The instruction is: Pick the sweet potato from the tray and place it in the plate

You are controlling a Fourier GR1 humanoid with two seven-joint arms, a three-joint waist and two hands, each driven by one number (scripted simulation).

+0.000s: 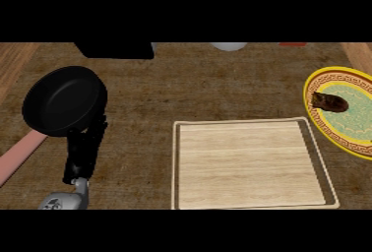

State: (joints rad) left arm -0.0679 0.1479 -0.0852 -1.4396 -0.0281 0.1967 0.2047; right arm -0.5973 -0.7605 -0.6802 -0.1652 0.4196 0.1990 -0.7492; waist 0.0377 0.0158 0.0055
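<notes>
The sweet potato [330,102], a dark brown, lumpy oblong, lies on the round plate [341,70] at the counter's right edge. Its long axis runs roughly left to right, the right end dipping slightly. The plate has a glossy yellow rim, an orange patterned band and a pale green centre. Beside it, the rectangular tray [247,167] of pale, straight-grained wood has a raised light rim. Above the brown, coarse-textured counter [196,88], the left hand [83,152] grips the rim of a round black pan [64,100], holding it tilted.
</notes>
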